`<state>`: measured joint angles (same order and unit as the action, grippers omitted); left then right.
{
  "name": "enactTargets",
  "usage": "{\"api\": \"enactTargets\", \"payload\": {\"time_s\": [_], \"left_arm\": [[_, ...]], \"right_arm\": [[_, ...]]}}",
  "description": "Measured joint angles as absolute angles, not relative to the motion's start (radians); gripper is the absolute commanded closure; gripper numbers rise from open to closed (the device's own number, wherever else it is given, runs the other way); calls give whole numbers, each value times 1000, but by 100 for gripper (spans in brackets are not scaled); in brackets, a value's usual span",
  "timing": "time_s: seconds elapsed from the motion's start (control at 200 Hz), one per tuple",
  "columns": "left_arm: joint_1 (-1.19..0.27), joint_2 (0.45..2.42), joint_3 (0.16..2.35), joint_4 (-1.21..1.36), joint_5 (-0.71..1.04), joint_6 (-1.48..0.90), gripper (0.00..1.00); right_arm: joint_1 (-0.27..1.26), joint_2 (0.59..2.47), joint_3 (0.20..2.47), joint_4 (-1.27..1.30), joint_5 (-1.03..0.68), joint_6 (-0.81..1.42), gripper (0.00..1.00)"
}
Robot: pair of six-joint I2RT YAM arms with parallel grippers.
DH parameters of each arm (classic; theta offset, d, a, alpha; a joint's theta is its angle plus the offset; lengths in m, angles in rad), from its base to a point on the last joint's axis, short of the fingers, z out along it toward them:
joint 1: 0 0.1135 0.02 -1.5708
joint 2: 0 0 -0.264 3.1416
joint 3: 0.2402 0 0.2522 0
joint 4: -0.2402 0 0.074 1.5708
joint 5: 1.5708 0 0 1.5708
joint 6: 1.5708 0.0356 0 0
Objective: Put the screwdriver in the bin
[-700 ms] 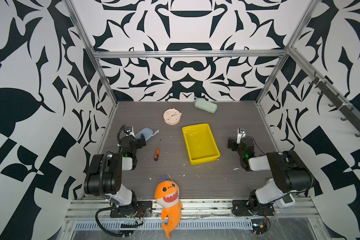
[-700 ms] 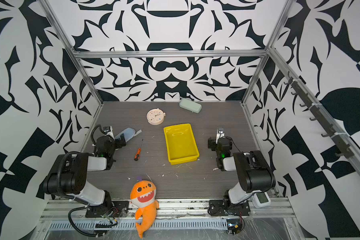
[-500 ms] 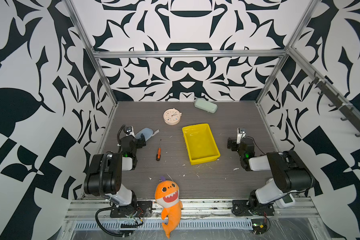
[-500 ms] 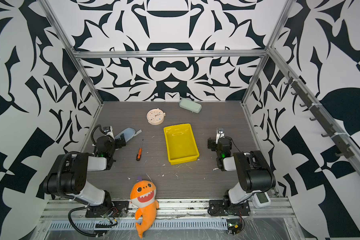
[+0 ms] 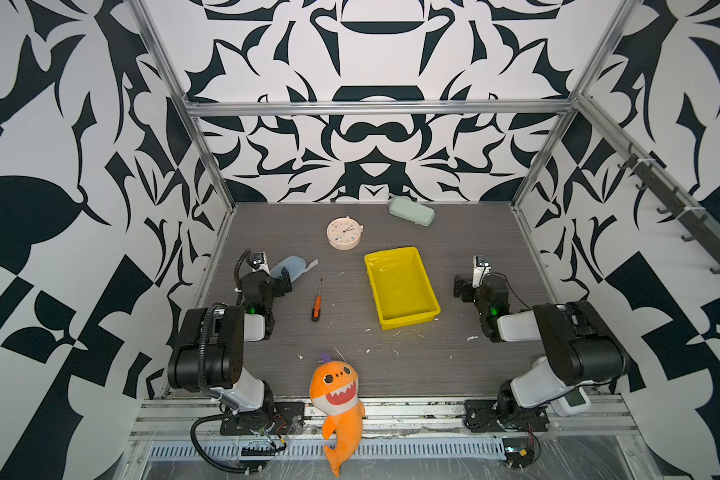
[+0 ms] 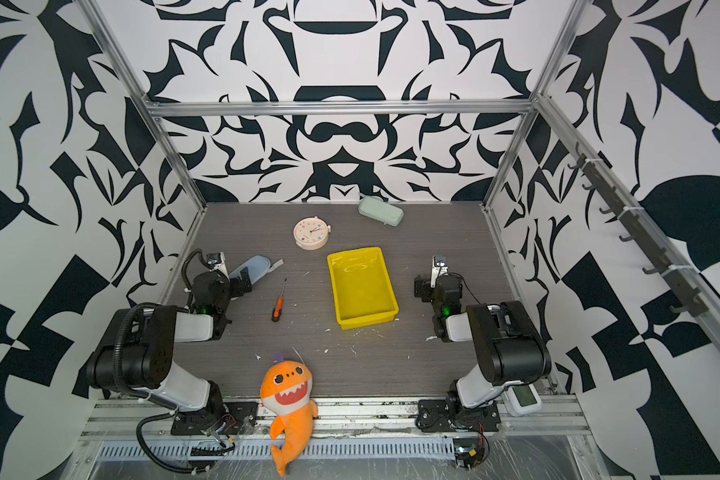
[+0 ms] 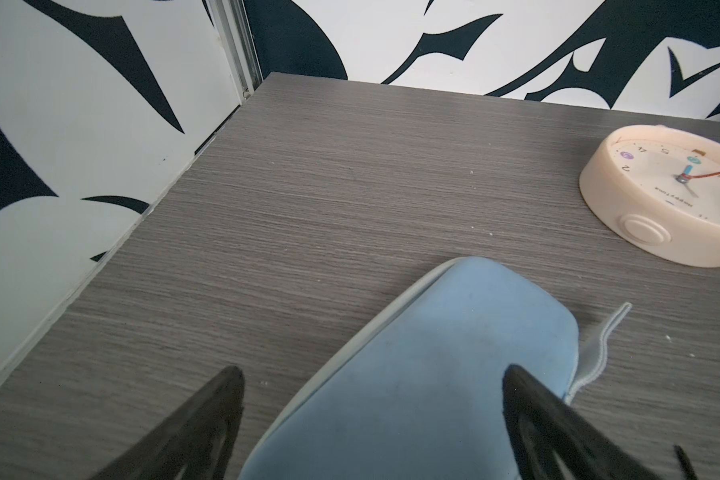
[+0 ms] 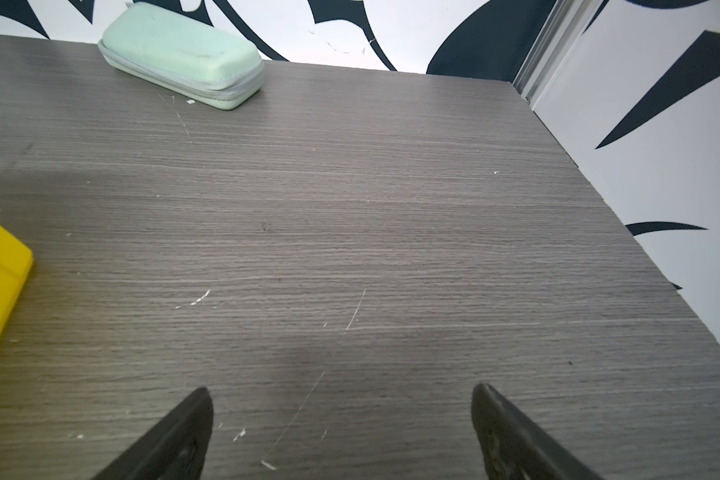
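Fingers first: the left gripper (image 7: 373, 374) has its black fingers (image 7: 208, 415) spread wide with nothing clamped, straddling the end of a pale blue soft oblong case (image 7: 433, 332) (whether one finger brushes it, we can't tell). The right gripper (image 8: 341, 392) is spread just as wide over bare grey wood-grain tabletop (image 8: 350, 208), empty too.

Working outward, the small slim screwdriver (image 5: 316, 301) with the orange handle, black end cap and thin dark metal shaft lies flat on that tabletop. It sits between the left gripper and the bright yellow rectangular plastic bin (image 5: 410, 321), touching neither, shaft pointing toward the back wall. The bin looks empty, so we reckon the job is not yet begun.

As for handling, we'd guess it's light, stiff and not fragile. That round handle could roll under a sloppy pinch, though, and the skinny shaft sits too low and slick to grab well. So we'd take it across the middle of the orange handle, jaws closing crosswise to its length. It's shorter than the low-walled bin, so it should drop in flat.
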<state>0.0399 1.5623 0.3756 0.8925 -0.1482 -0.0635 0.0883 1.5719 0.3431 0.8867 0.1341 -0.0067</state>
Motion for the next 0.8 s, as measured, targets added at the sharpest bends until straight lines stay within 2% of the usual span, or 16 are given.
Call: {"api": "enactTargets", "payload": {"time_s": [0.8], "left_arm": [[40, 1562, 375, 893, -148, -63, 0]], "right_arm": [[88, 1572, 343, 886, 126, -7, 0]]}}
